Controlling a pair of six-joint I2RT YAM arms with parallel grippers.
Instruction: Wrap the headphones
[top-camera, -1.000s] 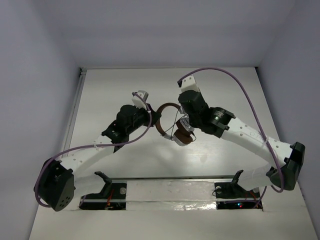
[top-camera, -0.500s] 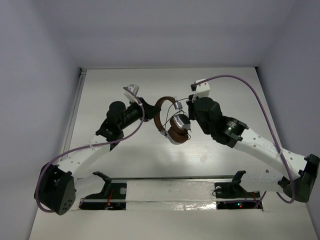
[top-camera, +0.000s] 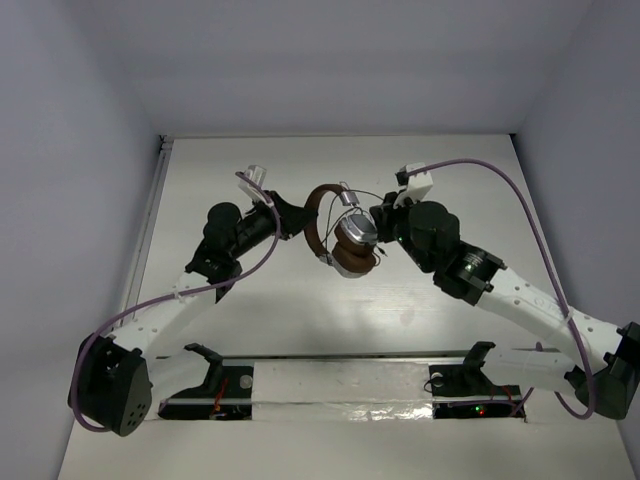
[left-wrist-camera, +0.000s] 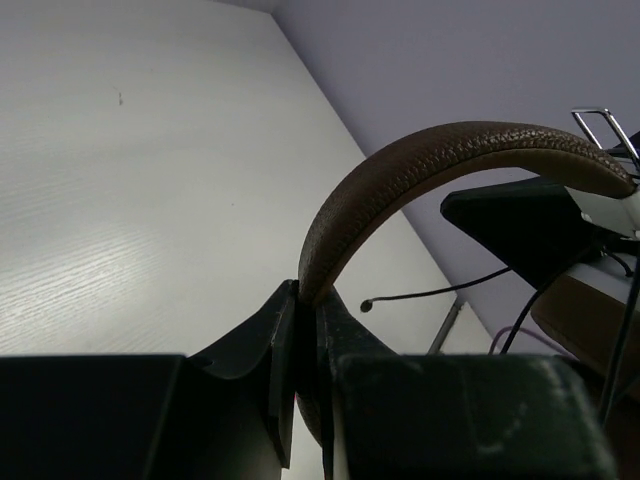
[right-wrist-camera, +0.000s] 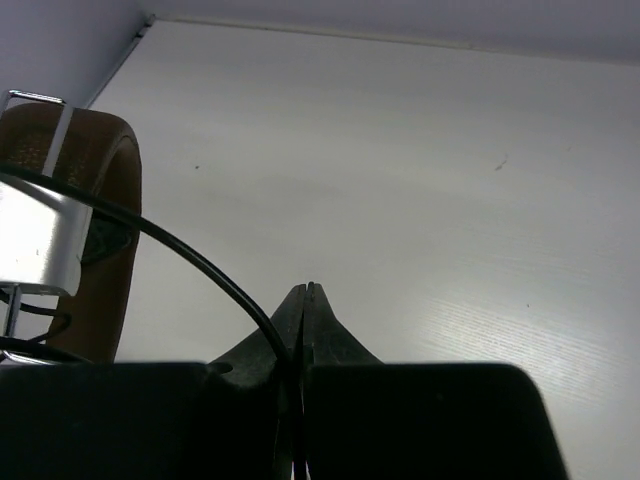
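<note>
**Headphones lifted and turned; cord now led round the cups**

- Left gripper (top-camera: 291, 214): fingers clenched on the brown leather-grain headband (left-wrist-camera: 420, 165), gripping it near the middle of the arch. The band rises out of the finger seam and curves off to the right of the fingers.
- Right gripper (top-camera: 384, 217): fingers pressed together on the thin dark cord (right-wrist-camera: 190, 255). The cord runs out of the seam up and to the left, crossing in front of the silver metal end piece and brown headband.
- The small over-ear headphones (top-camera: 345, 238) hang between the two sets of fingertips, above the white table (top-camera: 240, 320).

Changes over the last second:
- The left gripper has risen; the right has shifted sideways.
- The headphones have been lifted higher by the left gripper and rotated, so a silver cup faces up.
- The right gripper has swung from beyond the cups to their right side, pulling the cord along.

My reading is that a winding pass is under way and not finished. Cord tension looks like the main thing to watch.
</note>
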